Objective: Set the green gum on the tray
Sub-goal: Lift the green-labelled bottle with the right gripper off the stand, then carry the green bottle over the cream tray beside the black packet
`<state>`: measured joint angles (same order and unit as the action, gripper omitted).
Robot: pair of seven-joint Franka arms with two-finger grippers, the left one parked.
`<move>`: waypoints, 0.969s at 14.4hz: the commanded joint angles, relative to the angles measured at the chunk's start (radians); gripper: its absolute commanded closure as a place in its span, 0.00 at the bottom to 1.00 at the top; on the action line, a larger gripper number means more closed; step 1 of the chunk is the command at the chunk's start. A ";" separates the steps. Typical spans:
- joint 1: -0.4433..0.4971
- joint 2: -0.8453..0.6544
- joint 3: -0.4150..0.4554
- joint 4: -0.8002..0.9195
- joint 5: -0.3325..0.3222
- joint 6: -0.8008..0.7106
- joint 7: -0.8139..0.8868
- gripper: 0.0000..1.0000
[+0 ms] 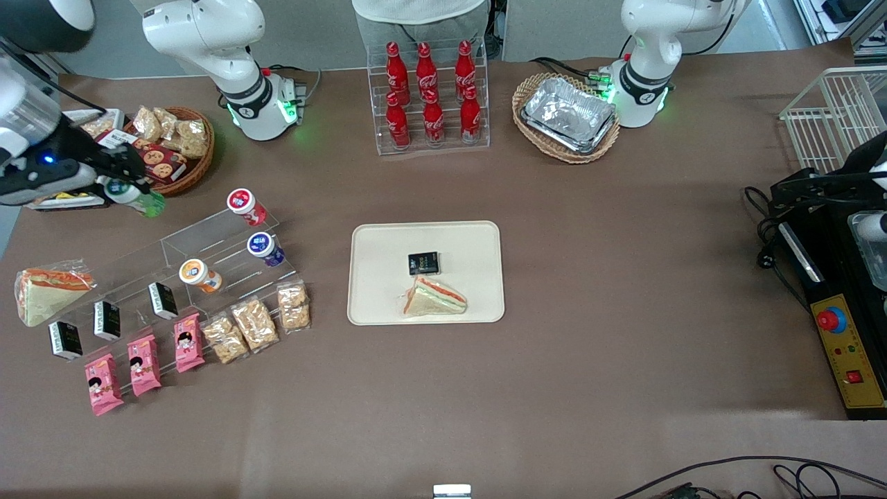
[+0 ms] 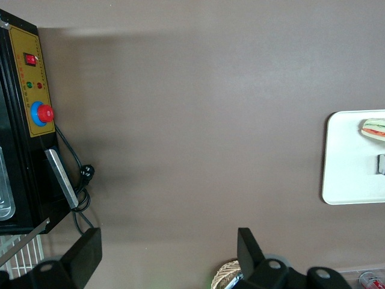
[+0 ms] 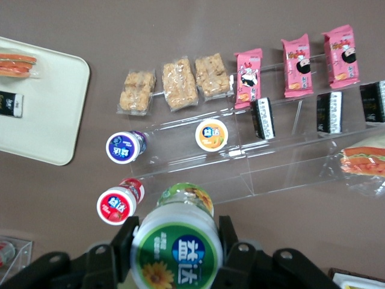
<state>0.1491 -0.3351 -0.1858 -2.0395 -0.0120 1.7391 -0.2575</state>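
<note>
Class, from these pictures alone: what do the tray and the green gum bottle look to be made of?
Cream-beige rectangular tray: probably matte plastic, given its smooth, even colour and moulded rounded rim. Small green gum bottle, held in the hand above the clear display stand: likely glossy plastic, with a white lid and printed label.

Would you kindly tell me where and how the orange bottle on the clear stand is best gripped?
Probably grip the orange bottle across its round body just under the lid, coming from above: it leans lid-up on the clear stand, with room either side. The claw, at the working arm's end of the table, is shut on the green gum.
</note>
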 commanded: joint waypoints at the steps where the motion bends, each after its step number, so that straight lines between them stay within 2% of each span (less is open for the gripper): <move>1: 0.007 0.054 -0.003 0.123 0.012 -0.073 0.021 0.73; 3: 0.021 0.056 0.020 0.128 0.012 -0.072 0.101 0.73; 7: 0.064 0.074 0.159 0.127 0.020 -0.064 0.428 0.73; 9: 0.093 0.097 0.201 0.128 0.094 -0.043 0.599 0.73; 10: 0.110 0.116 0.233 0.128 0.109 -0.014 0.679 0.73; 14: 0.155 0.230 0.373 0.088 0.098 0.150 0.989 0.73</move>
<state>0.2869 -0.2026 0.1147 -1.9493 0.0703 1.7888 0.5476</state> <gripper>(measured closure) 0.410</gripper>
